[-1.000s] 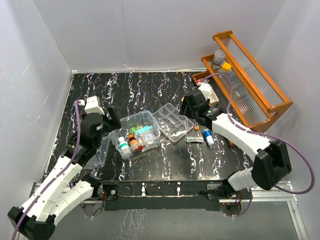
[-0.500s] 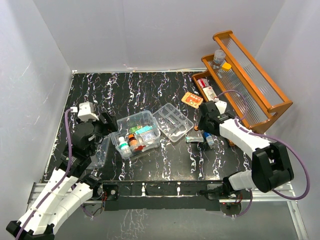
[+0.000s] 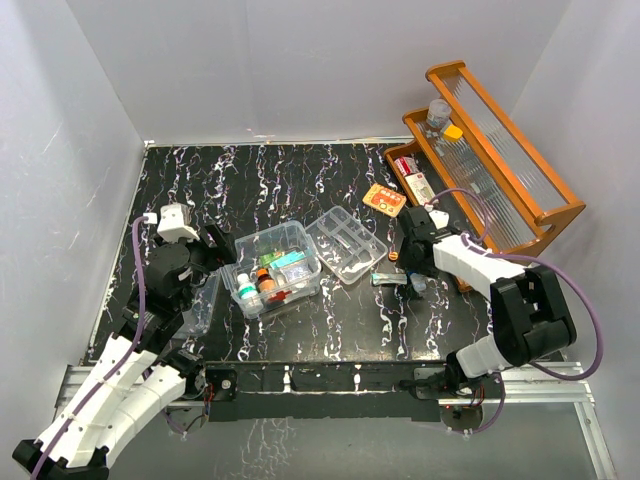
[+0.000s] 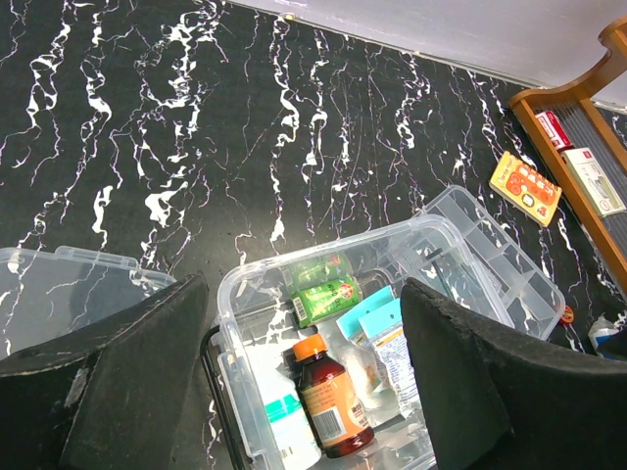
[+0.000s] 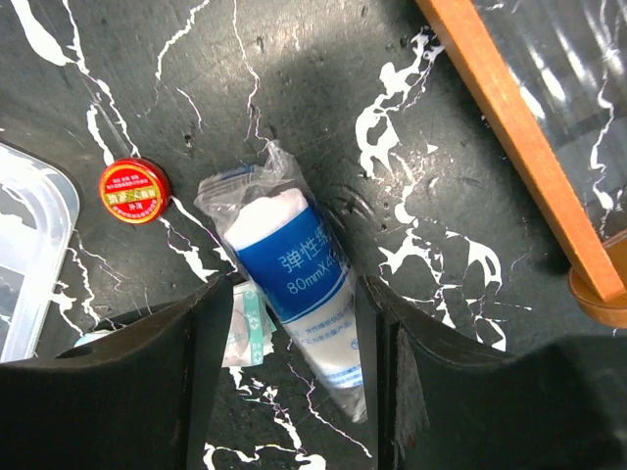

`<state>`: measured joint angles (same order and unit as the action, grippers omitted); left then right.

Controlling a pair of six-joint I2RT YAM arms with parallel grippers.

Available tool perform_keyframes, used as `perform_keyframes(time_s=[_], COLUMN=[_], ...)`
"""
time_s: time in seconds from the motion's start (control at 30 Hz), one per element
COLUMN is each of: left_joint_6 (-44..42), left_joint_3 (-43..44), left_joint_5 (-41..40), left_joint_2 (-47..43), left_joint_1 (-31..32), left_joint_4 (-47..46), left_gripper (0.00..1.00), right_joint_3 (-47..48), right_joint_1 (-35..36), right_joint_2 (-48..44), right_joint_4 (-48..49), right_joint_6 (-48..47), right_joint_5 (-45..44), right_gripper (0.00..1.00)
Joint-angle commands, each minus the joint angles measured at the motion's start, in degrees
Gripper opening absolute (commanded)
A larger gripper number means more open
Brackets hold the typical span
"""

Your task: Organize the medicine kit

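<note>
The medicine kit [image 3: 310,255], a clear rectangular plastic box standing open, sits left of centre in the top view on the black marbled table [image 3: 300,180], already holding a brown bottle with an orange cap [image 4: 328,401] and green packets [image 4: 328,294]. Its clear lid [image 4: 59,284] lies just to its left and a clear divided tray [image 3: 345,245] touches its right side. The left gripper [image 4: 304,294] hangs spread and empty over the kit's far left corner. Right of the tray, the right gripper [image 5: 289,294] is about half open, one finger on each side of a white bandage roll with a blue label in clear wrap [image 5: 294,279]. A small red round tin [image 5: 134,191] lies just beside the roll, and a pale sachet [image 5: 245,338] sits by the left finger. We judge the risk to be in the closing: the roll lies slanted between the fingers, so they may pinch only loose wrap, drag the sachet along, or squeeze the roll out toward the orange-brown wooden rack [image 3: 500,180]. A second ago the right gripper was up by the rack, hiding the orange flat packet [image 3: 384,199]. It has since come down over the roll, and the left arm has barely moved.
</note>
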<state>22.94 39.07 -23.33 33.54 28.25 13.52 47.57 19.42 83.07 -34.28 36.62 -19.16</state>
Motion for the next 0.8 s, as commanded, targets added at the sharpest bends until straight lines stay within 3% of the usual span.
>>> perform_keyframes(time_s=[0.0, 0.1, 0.23, 0.47, 0.77], left_joint_6=[-0.7, -0.9, -0.9, -1.0, -0.8], left_joint_3=[0.5, 0.5, 0.6, 0.9, 0.8], left_joint_5=[-0.4, -0.2, 0.6, 0.3, -0.3], left_joint_2=[-0.6, -0.4, 0.4, 0.9, 1.0], left_joint_1=[0.0, 0.0, 0.0, 0.0, 0.0], left_joint_4=[-0.2, -0.2, -0.3, 0.0, 0.2], left_gripper=[0.78, 0.78, 0.78, 0.78, 0.78], right_joint_3=[-0.1, 0.8, 2.2, 2.1, 4.0], right_joint_1=[-0.4, -0.4, -0.4, -0.5, -0.5], right_joint_2=[1.1, 1.8, 2.0, 4.4, 2.7], right_joint_4=[2.8, 0.8, -0.7, 0.7, -0.5], right_joint_6=[-1.5, -0.7, -1.0, -2.1, -2.8], right_joint_5=[1.0, -2.2, -5.1, -0.7, -1.9], right_gripper=[0.48, 0.39, 0.4, 0.48, 0.37])
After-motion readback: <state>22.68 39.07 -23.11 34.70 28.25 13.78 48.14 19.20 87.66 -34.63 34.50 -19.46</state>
